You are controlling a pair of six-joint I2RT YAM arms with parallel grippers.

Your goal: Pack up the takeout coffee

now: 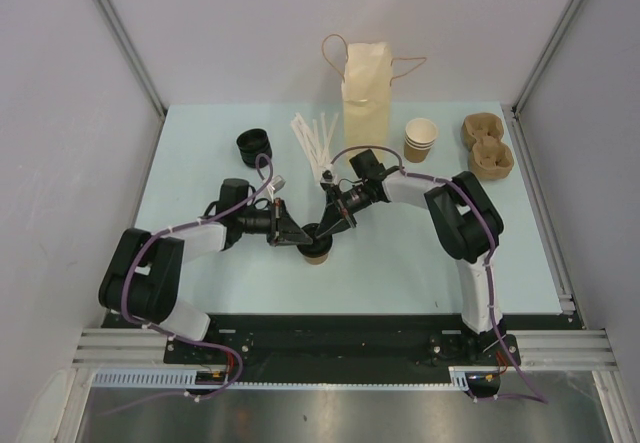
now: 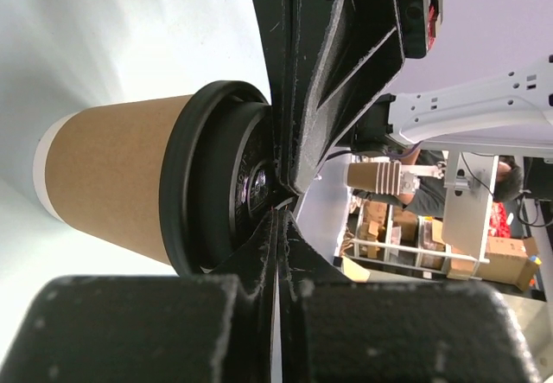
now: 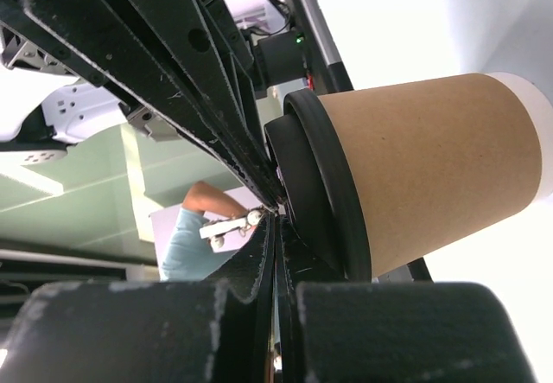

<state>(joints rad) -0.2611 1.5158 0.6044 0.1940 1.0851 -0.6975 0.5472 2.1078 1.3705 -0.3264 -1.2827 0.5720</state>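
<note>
Just beyond the arm bases, near the middle of the worktop (image 1: 420, 263), the takeout coffee (image 1: 317, 254) stands upright with its black lid (image 2: 207, 184) seated. The left tool (image 1: 301, 234) and the right tool (image 1: 325, 229) each have their fingers pressed together, pinching nothing, with the tips resting on that lid from opposite sides. Farther back, the paper bag (image 1: 365, 98) stands at the far edge, well apart from the cup, so the packing itself looks not yet begun: the coffee has to be grasped, carried across and lowered into the bag.
</note>
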